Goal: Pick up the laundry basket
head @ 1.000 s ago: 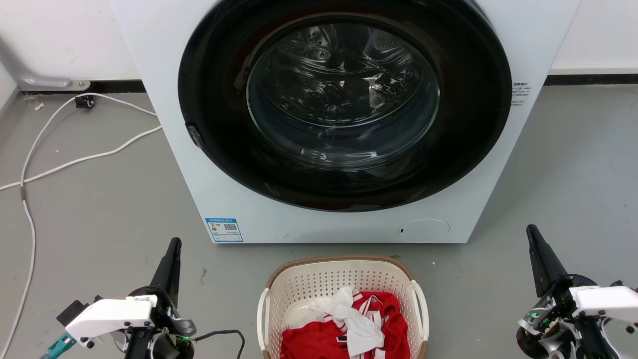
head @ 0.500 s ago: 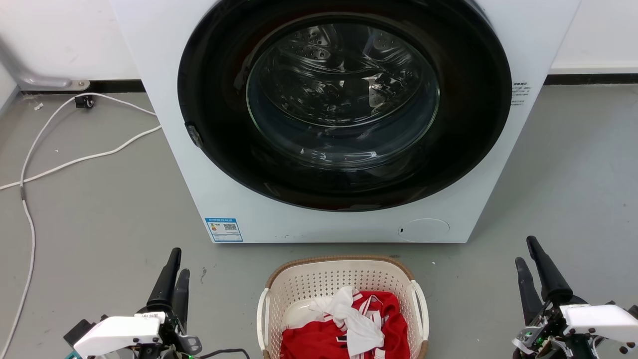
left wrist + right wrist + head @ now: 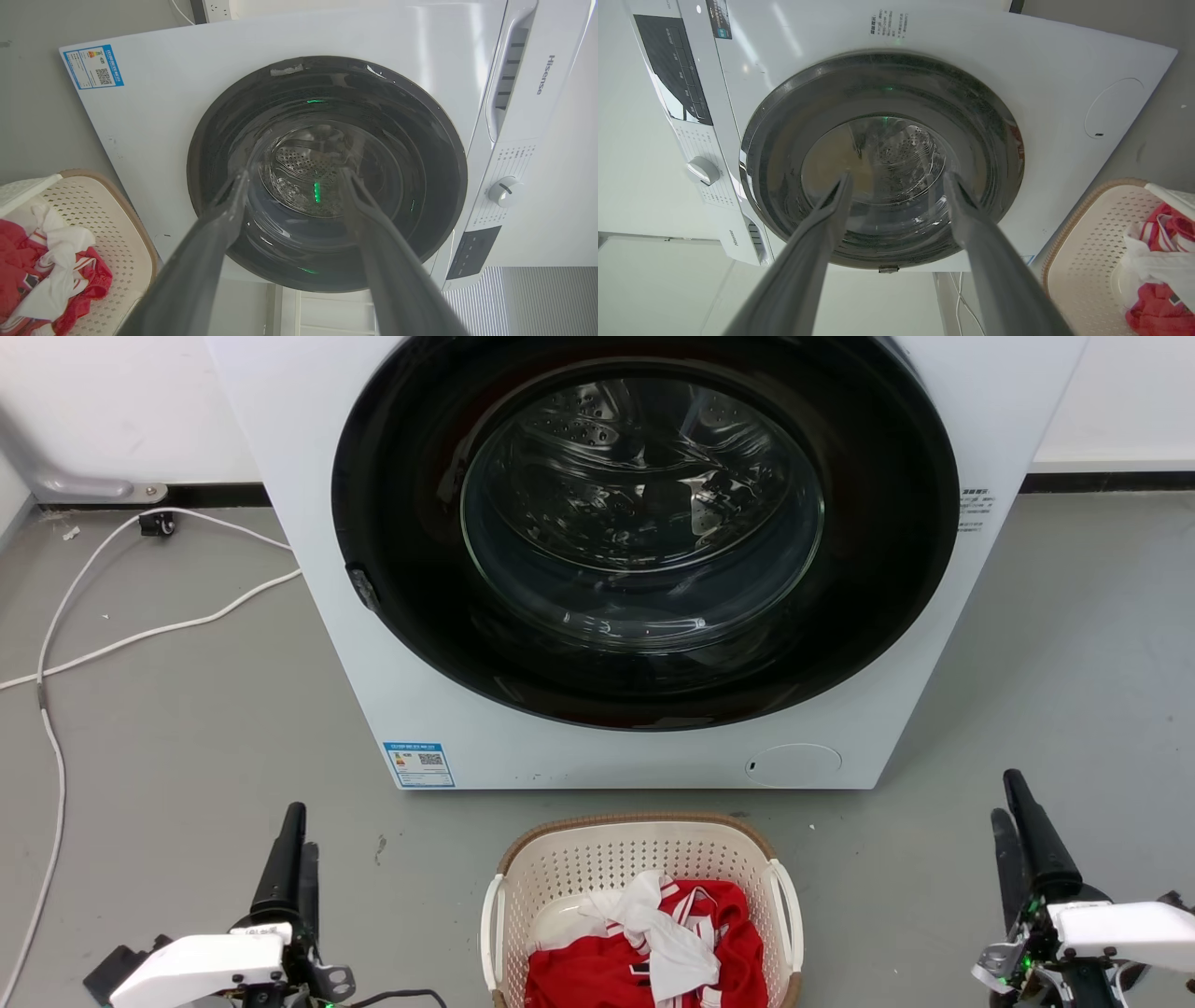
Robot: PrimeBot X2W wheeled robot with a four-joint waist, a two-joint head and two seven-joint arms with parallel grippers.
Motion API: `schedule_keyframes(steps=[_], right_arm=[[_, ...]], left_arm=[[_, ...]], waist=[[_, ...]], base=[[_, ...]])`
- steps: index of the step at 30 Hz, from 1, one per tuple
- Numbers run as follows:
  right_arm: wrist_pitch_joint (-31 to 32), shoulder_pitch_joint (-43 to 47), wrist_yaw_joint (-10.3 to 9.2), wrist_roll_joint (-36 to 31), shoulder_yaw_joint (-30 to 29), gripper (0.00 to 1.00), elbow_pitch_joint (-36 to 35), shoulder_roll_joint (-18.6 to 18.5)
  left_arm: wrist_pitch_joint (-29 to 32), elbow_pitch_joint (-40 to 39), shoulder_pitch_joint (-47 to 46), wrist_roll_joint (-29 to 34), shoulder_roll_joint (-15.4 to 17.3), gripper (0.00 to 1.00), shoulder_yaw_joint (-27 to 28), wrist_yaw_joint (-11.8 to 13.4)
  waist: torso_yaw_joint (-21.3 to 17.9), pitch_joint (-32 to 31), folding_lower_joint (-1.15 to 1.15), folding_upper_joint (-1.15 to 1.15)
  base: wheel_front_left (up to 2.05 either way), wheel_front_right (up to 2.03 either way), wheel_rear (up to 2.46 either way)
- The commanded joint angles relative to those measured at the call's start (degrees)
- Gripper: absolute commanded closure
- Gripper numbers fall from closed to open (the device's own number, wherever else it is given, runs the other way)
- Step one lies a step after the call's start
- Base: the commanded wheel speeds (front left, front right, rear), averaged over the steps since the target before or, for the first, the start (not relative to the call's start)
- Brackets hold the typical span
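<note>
Both sinking now: left gripper (image 3: 302, 828) and right gripper (image 3: 1006, 794) drop toward the lower corners, fingers parted and empty, laundry basket (image 3: 607, 870) untouched at bottom centre between them, a grasp likely next.

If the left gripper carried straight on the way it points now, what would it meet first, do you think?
Probably the washing machine door: in the left wrist view the left gripper points at its glass, though the gap is hard to judge. The laundry basket sits off that line.
</note>
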Motion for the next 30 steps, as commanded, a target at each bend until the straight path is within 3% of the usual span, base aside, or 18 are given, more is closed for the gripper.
schedule_keyframes(steps=[1,9,16,20,30], right_arm=[[-0.67,-0.76,0.02,-2.64,-0.45,0.0,-1.46,-0.16],[-2.48,-1.29,0.02,-10.11,-2.09,0.0,-4.66,-0.15],[-3.93,-1.55,0.02,-18.9,-1.9,0.0,-7.43,-0.13],[-4.73,-1.71,0.02,-25.32,-1.09,0.0,-10.09,-0.13],[-6.57,-1.68,0.02,-40.62,0.74,0.0,-14.6,-0.11]], left_arm=[[-0.69,-0.7,-0.53,1.34,0.19,0.0,0.93,-0.05],[-2.51,-1.01,-0.96,3.97,0.21,0.0,2.51,-0.07],[-3.96,-4.12,-1.64,12.67,0.21,0.0,5.52,0.01],[-4.73,-7.45,-1.77,18.26,0.21,0.0,5.94,1.88],[-6.62,-13.63,0.42,30.41,0.23,0.0,1.36,2.49]], waist=[[0.02,0.01,0.0,0.0],[0.15,0.16,0.0,0.0],[0.25,0.45,0.0,0.0],[0.28,0.71,0.0,0.0],[0.2,1.19,0.0,0.0]], base=[[0.0,0.0,0.0],[0.0,0.0,0.0],[0.0,0.0,0.0],[0.0,0.0,0.0],[0.0,0.0,0.0]])
